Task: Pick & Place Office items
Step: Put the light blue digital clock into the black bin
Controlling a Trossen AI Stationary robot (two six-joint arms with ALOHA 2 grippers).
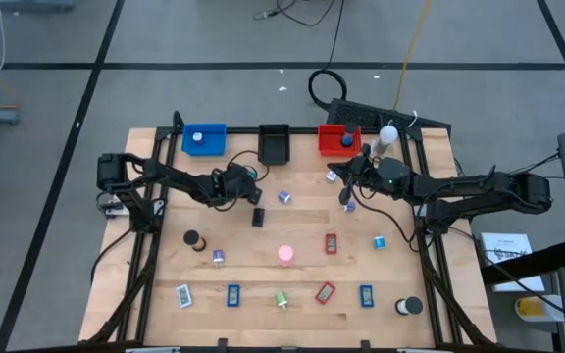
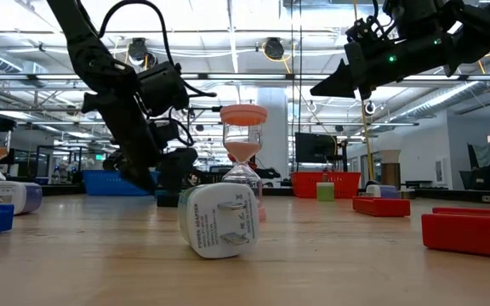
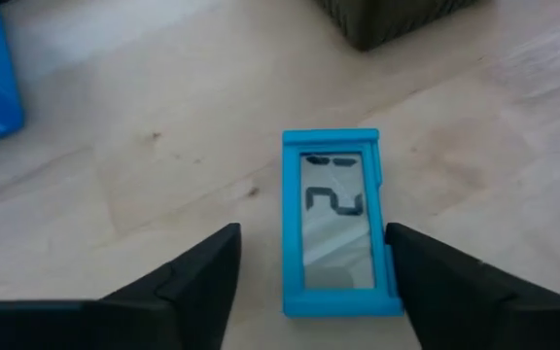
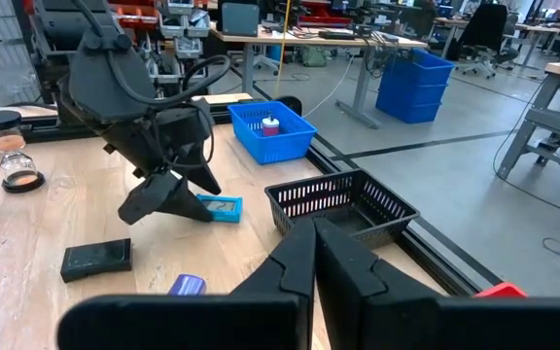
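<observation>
While the left claw [image 1: 246, 192] works left of centre in the high view, just below the black tray [image 1: 275, 143], the right claw [image 1: 346, 196] hangs right of centre, below the red tray [image 1: 339, 139]. Other office items lie scattered over the lower half of the worktop [image 1: 145, 245]; the blue tray [image 1: 204, 138] sits at upper left.

Low view: the left claw [image 2: 147, 174] reaches down to the worktop at left of frame; the right claw [image 2: 330, 85] hangs high at upper right, clenched and empty. A white plug adapter [image 2: 218, 219] lies at centre foreground.

Left wrist view: the left claw [image 3: 311, 267] is spread, its fingers [image 3: 197, 277] straddling a blue rectangle [image 3: 336, 222] lying flat. The rectangle sits off-centre in the gap, touching or nearly touching the lower-right finger, well clear of the other. Judged a pre-grasp straddle, not yet a grip.

Right wrist view: the right claw [image 4: 316, 245] shows its fingers pressed together, holding nothing. At left centre, the left claw [image 4: 168, 199] stands over the blue rectangle [image 4: 220, 207], beside the black tray [image 4: 343, 202], the probable destination.
</observation>
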